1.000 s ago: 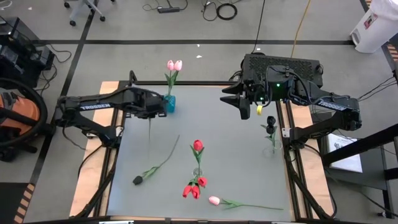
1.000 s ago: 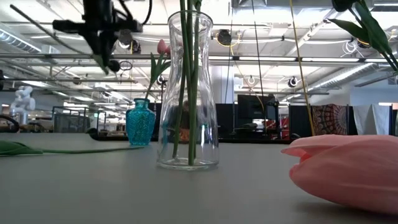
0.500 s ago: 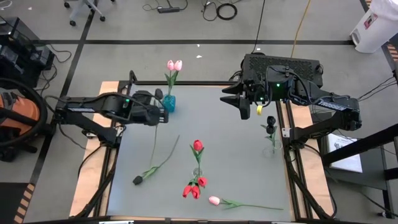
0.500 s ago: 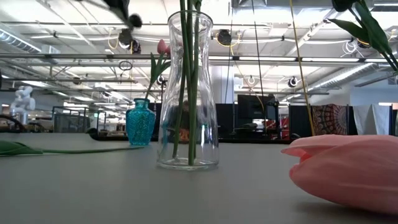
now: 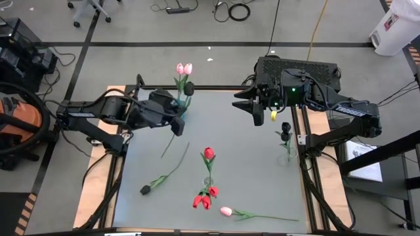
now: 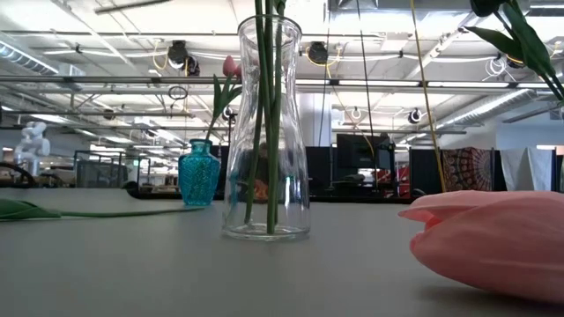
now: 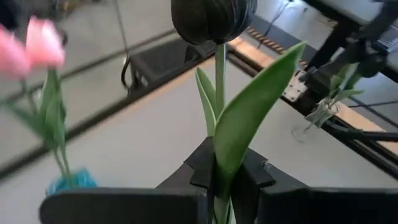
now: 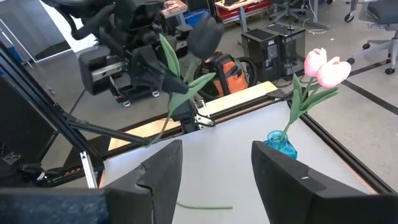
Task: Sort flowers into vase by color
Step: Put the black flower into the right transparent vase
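In the high view, the left gripper (image 5: 176,113) is seen above the far left part of the table (image 5: 249,164), close beside the blue vase (image 5: 178,109) that carries two pink tulips (image 5: 184,69). A black tulip (image 5: 189,88) is clamped between its narrowly set jaws, the dark bud raised toward the far edge and the stem trailing down toward the table centre. The right gripper (image 5: 252,109) is held near the far right corner with its jaws apart and nothing in them. A clear vase with red tulips (image 5: 209,155) stands near the middle, a second clear vase with a black tulip (image 5: 285,129) stands by the right edge, and loose flowers are noted on the table: a black one (image 5: 146,189) at left and a pink one (image 5: 226,211) at the near edge. In the low view, the clear glass vase (image 6: 267,132) holding green stems is seen in the centre, the blue vase behind it, and a pink bud (image 6: 493,238) lying close at right; neither gripper is shown. In the left wrist view, the stem and leaf of the black tulip are seen pinched between the dark fingers (image 7: 249,171). In the right wrist view, the fingers (image 8: 283,171) are seen spread, empty, with the left arm and its flower beyond.
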Action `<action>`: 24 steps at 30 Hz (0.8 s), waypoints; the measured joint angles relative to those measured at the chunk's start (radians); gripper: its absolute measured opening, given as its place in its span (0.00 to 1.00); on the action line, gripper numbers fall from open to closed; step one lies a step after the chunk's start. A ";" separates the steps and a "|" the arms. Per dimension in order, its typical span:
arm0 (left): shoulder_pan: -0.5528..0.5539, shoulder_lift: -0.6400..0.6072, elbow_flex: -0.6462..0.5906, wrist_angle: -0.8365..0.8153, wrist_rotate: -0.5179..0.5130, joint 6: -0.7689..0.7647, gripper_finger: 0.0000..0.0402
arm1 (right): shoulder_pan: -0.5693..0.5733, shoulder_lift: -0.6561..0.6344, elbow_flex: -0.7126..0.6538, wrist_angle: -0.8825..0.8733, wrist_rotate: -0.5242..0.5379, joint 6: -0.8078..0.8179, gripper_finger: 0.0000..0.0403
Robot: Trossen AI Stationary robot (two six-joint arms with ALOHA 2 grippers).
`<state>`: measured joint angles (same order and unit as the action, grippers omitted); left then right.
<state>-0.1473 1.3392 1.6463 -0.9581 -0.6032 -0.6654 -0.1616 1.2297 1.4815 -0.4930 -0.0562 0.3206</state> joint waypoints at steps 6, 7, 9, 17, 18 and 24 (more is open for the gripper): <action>0.022 0.000 0.000 0.135 0.004 0.263 0.09 | 0.000 0.000 0.000 0.004 0.000 0.000 0.46; 0.027 0.000 0.000 0.162 0.004 0.312 0.09 | 0.000 0.000 0.000 0.005 0.000 0.002 0.46; 0.038 0.000 -0.001 0.232 0.007 0.388 0.09 | 0.000 0.000 0.000 0.006 0.000 0.008 0.46; 0.096 0.000 -0.001 0.546 0.213 0.607 0.09 | 0.000 0.000 0.000 0.007 0.000 0.012 0.46; 0.104 0.000 -0.001 0.568 0.237 0.630 0.09 | 0.000 0.000 0.000 0.007 0.000 0.012 0.46; 0.155 -0.001 -0.001 0.657 0.355 0.673 0.09 | 0.000 0.000 0.000 0.012 0.000 0.012 0.46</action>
<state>0.0080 1.3384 1.6455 -0.3014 -0.2484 0.0074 -0.1616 1.2297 1.4815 -0.4813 -0.0563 0.3325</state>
